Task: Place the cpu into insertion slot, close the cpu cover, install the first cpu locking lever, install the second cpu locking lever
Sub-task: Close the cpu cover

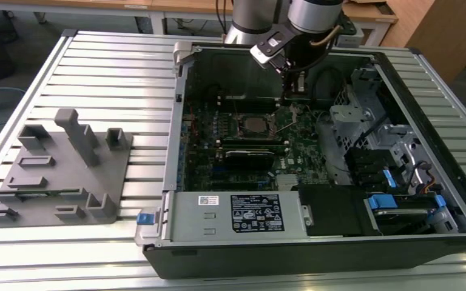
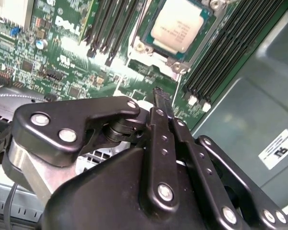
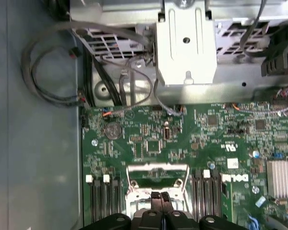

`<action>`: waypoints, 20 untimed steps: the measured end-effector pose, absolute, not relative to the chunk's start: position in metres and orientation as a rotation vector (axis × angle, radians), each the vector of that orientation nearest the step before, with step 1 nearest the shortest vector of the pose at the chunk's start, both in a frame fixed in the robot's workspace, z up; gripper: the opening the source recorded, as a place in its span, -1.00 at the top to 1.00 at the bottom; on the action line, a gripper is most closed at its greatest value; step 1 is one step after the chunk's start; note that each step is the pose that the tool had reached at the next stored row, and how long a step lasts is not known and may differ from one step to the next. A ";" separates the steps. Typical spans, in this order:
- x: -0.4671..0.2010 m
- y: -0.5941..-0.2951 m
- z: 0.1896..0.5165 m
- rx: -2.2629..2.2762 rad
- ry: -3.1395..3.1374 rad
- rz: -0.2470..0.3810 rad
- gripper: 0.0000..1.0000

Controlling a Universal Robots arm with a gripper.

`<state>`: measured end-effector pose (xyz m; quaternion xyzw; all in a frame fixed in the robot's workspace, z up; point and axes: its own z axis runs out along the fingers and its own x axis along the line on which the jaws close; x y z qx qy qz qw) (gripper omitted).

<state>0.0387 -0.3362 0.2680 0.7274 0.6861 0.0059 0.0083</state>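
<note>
Working low inside the open computer case (image 1: 298, 257) on the slatted table (image 1: 95, 66). In the second wrist view, holding the gripper (image 2: 158, 95) just above the green motherboard (image 2: 62, 57), jaws pressed together with nothing visibly pinched between them. Hovering right beside the insertion slot (image 1: 238, 126), at its edge rather than over its middle. Can make out the cpu (image 2: 179, 29) lying pale face up in that slot, apparently seated. Looks ringed by the cpu cover (image 2: 158, 56), seemingly down around the chip, though hard to say whether flat and latched. Cannot settle the locking levers' positions from here. Plenty to go wrong, by this reading. Risk of slipping off a thin wire lever with so narrow a closed tip, then scraping the small board parts beneath. Risk of tilting the cover by pushing off-centre, loading the chip unevenly against the socket contacts. Risk of knocking the memory slots (image 2: 221, 62) just beside the socket by drifting sideways. Risk, too, of flexing the board by bearing down too hard, or of fouling the case wall with the bulky linkage behind the tip.
</note>
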 end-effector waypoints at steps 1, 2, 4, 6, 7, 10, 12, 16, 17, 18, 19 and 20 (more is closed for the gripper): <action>0.040 -0.336 0.268 2.273 2.144 0.018 0.79; 0.041 -0.336 0.268 2.273 2.144 0.018 0.79; 0.043 -0.336 0.268 2.273 2.144 0.018 0.79; 0.043 -0.336 0.268 2.273 2.144 0.018 0.79; 0.043 -0.336 0.268 2.273 2.144 0.018 0.79; 0.044 -0.336 0.268 2.273 2.144 0.018 0.79; 0.044 -0.336 0.268 2.273 2.144 0.018 0.79; 0.045 -0.336 0.268 2.273 2.144 0.018 0.79; 0.045 -0.336 0.268 2.273 2.144 0.018 0.79; 0.045 -0.336 0.268 2.273 2.144 0.018 0.79; 0.046 -0.336 0.268 2.273 2.144 0.018 0.79; 0.047 -0.336 0.268 2.273 2.144 0.019 0.79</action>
